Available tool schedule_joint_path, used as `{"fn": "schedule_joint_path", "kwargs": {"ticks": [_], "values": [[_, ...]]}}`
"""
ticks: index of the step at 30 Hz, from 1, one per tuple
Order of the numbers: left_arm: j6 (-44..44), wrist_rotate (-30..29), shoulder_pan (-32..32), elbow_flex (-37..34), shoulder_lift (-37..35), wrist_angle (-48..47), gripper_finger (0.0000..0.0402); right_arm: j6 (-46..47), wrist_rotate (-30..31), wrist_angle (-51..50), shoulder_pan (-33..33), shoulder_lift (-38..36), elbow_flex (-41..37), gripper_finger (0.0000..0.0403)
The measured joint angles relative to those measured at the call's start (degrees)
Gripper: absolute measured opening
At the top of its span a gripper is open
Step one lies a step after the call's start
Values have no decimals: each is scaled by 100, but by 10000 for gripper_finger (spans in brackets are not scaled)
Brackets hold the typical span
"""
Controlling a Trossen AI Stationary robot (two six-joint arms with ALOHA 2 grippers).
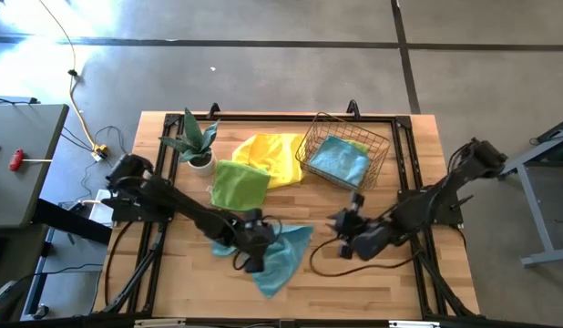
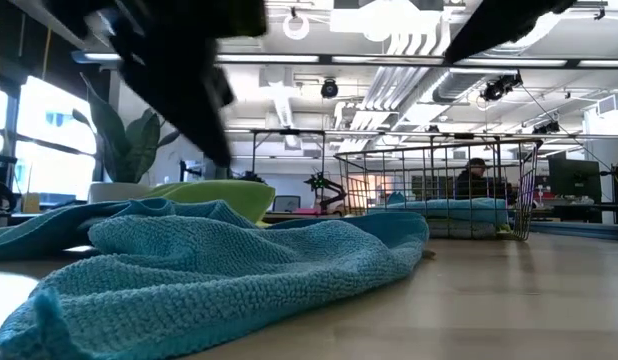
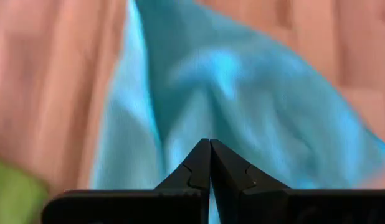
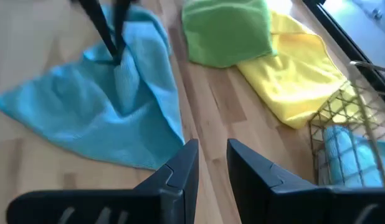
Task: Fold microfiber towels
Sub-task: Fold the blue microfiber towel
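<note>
A teal towel lies crumpled near the table's front edge, and it fills the foreground in the low view. My left gripper comes down on it from the left and is shut on nothing, above the cloth. My right gripper hovers nearly shut just right of that towel, with nothing between its fingers. A folded lime green towel rests on the edge of a yellow towel farther back. Another teal towel lies in the wire basket. My left gripper is empty above the teal towel, toward the cloth's far left part. The fingers slant down from above. The cloth lies slack on the table below the fingers.
A potted plant stands at the back left beside the green towel. The wire basket sits at the back right. Bare wood shows at the front right. People and desks are in the room beyond the table in the low view.
</note>
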Motion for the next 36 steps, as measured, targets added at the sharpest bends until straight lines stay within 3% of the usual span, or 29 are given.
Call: {"fn": "schedule_joint_path", "kwargs": {"ticks": [4,11,18,23,36], "values": [[-581,220,-244,2,-206,-856,0,-469,119,647,-159,728,0,75],[-801,-92,-712,2,-206,-1086,20,-538,-237,1079,-587,1375,0,85],[-858,-603,-923,2,-200,-1084,84,-1272,-1534,1474,-1017,1470,0,126],[-1008,-628,-932,2,-200,-1084,116,-2177,-2437,1508,-1335,1487,0,147],[-1262,-320,-932,4,-200,-1066,120,-3100,-4344,1519,-2233,2274,0,149]]}}
